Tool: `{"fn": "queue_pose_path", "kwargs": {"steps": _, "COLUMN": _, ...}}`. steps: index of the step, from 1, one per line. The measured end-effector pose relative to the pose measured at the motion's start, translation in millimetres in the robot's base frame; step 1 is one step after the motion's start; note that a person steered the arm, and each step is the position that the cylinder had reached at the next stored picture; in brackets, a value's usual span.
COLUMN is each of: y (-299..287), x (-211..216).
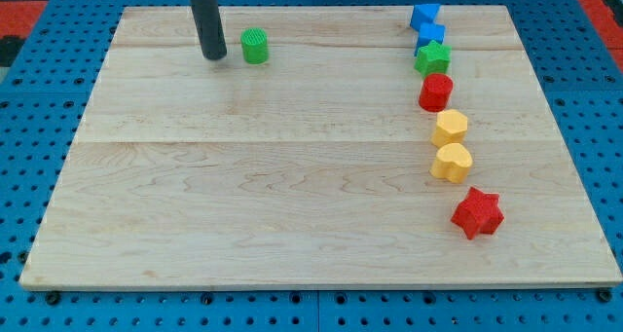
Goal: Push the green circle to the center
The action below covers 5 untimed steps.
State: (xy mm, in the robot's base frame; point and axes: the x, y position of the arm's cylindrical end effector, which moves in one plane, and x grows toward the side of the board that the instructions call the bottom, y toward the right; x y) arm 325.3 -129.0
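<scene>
While my tip [214,55] rested on the tabletop [243,205] near the view's top, the green circle [254,46] stood just to its right and a shade further up, close beside it but, as far as I could judge, not touching. No gripper was fitted, so there was nothing to call wide, narrow or holding; the rod simply ended in that blunt tip. Well off to the tip's right ran a loose column of the other blocks: two blue blocks [425,23] of unclear shape at the top, then a green star [432,57], a red cylinder [436,92], a yellow hexagon, a yellow heart, and a red star [477,212] lowest. The center of the board lay below and to the right of the tip, with the circle still far from it. From this side, I judged, a push would send the circle rightward along the top edge, not down toward the middle, so the tip needed to come round above it first. Since the block was round, an off-center contact could let it roll off the tip and slip sideways, and an overlong rightward shove risked carrying it toward the column.
</scene>
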Motion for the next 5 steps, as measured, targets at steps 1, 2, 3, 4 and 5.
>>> {"fn": "queue_pose_path", "kwargs": {"steps": 1, "y": -12, "x": 14}}
{"fn": "queue_pose_path", "kwargs": {"steps": 2, "y": -63, "x": -26}}
{"fn": "queue_pose_path", "kwargs": {"steps": 3, "y": -56, "x": -46}}
{"fn": "queue_pose_path", "kwargs": {"steps": 4, "y": -16, "x": -63}}
{"fn": "queue_pose_path", "kwargs": {"steps": 5, "y": 23, "x": -80}}
